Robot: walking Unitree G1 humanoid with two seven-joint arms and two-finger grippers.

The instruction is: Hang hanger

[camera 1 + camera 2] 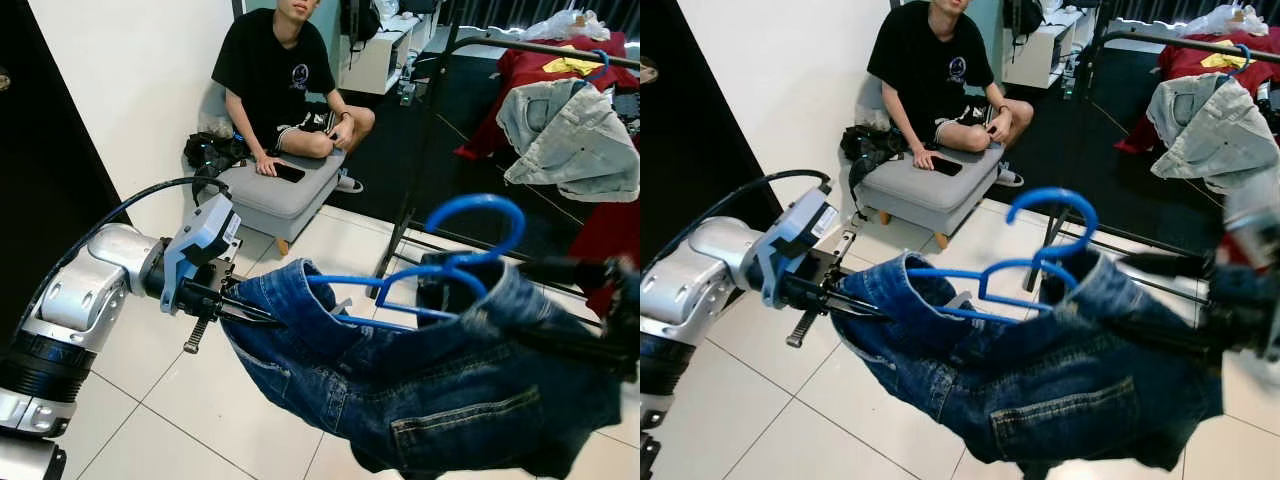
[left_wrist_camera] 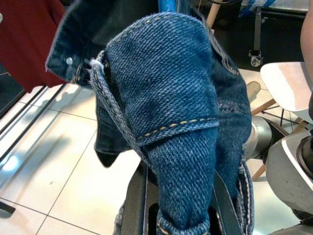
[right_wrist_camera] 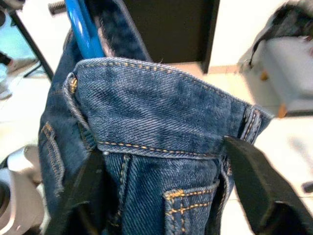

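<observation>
No legible text; logo on person's black shirt [image 1: 300, 75] unreadable.

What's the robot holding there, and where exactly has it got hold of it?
Blue jeans on a blue hanger, between both arms: left end effector grips the waistband, right end effector is open around it.

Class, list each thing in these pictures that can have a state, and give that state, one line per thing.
blue hanger: off the rail, carrying the jeans
jeans: draped on the hanger, held at the left gripper's end only
left gripper: shut on the jeans
right gripper: fingers astride the waistband
clothes rail: holding light denim shorts
</observation>
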